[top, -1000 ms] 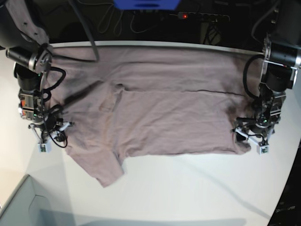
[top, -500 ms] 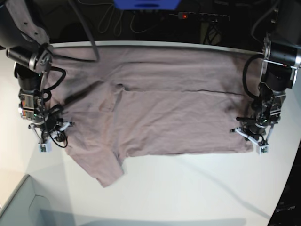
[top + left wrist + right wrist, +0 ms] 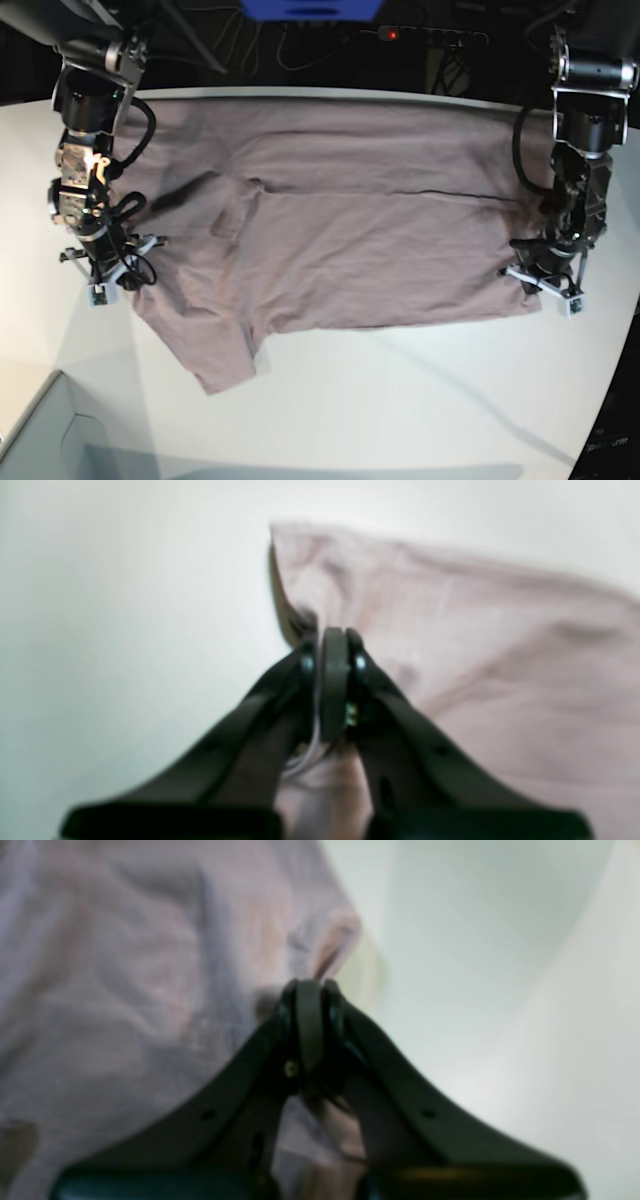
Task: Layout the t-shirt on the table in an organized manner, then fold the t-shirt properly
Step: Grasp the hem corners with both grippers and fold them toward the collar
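The t-shirt (image 3: 340, 240) lay spread across the counter (image 3: 420, 400), the left fingers (image 3: 545, 282) and right fingers (image 3: 103, 275) each closed on a near corner. Both pinches looked thin; an uneven pull could have slipped one corner free or skewed the fold

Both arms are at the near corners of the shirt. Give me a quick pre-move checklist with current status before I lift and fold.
1. Left gripper shut on the t-shirt hem corner: ok.
2. Right gripper shut on fabric at the shoulder end: ok.
3. Both grips at the near edge, level with each other: ok.
4. Body lying flat on the table: ok, only light wrinkles.
5. Near sleeve tucked in: not ok, it sticks out toward the front.
6. How many fabric layers each grip holds: cannot tell, wrist views are blurred.
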